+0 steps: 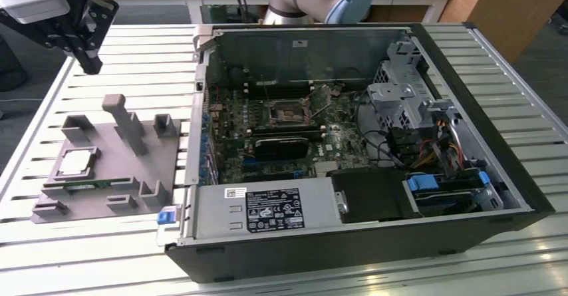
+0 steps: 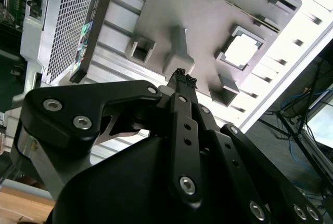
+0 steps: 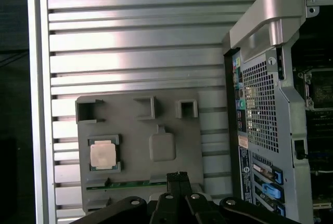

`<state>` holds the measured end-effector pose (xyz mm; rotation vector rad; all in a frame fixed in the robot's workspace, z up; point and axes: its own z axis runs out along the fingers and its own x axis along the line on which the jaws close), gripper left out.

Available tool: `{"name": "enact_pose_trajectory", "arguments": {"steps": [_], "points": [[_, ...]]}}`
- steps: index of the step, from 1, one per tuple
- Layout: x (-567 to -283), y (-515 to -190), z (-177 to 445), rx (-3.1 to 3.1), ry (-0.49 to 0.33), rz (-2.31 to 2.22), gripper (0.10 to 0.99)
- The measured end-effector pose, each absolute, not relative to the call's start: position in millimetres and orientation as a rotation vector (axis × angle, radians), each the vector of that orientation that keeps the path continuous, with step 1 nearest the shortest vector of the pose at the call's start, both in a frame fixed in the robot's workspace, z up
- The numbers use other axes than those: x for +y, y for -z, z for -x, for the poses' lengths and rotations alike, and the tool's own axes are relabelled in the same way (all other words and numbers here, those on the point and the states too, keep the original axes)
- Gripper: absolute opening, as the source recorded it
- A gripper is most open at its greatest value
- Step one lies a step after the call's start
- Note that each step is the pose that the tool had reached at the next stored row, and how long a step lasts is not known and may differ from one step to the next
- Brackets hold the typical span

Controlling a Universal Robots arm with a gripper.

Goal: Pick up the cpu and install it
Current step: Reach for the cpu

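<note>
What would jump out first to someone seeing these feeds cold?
The open computer case dominates the exterior view's middle, motherboard exposed. On that view's left, the cpu lies in a grey fixture, its silver top bright. The gripper hangs shut above the fixture, holding nothing.
</note>
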<state>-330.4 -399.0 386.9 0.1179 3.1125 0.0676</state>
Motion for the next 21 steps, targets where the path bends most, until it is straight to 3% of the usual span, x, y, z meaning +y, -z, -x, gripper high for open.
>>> {"name": "enact_pose_trajectory", "arguments": {"steps": [21], "points": [[-400, -386, 356, 3.112, -0.068, -0.118, 0.106]]}}
